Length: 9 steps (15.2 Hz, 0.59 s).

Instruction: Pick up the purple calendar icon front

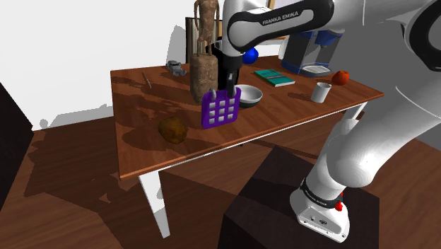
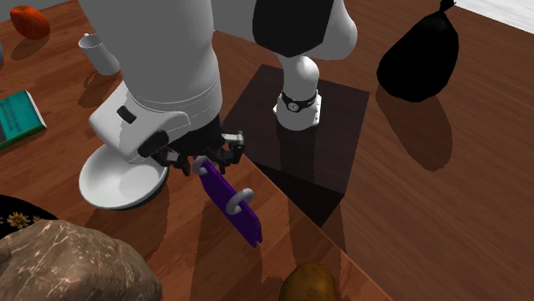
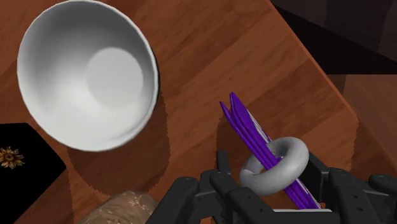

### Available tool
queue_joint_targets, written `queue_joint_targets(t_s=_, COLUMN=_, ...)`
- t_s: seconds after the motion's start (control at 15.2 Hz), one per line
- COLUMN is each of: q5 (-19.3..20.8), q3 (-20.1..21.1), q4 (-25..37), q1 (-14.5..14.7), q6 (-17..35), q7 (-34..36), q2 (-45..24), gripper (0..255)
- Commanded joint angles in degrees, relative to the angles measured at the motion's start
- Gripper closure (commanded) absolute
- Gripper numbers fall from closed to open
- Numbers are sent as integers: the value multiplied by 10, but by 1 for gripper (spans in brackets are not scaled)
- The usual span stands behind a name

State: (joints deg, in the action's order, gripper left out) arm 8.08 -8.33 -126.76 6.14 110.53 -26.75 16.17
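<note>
Between the fingers (image 3: 221,172), purple calendar (image 1: 220,109)

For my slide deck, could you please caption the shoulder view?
Black gripper is open around the purple calendar icon at the wooden table, beside a white bowl.

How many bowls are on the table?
1. The white bowl sits on the table, right beside the purple calendar that the gripper is open around. The arm may hide others.
</note>
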Motion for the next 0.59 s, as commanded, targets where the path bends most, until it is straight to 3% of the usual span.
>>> queue_joint_targets(t_s=0.0, q5=-1, q3=1, q4=12, q1=0, q6=-14, q7=0, q2=2, gripper=255)
queue_joint_targets(t_s=0.53, q5=-3, q3=4, q4=69, q1=2, q6=-76, q7=-6, q2=7, gripper=255)
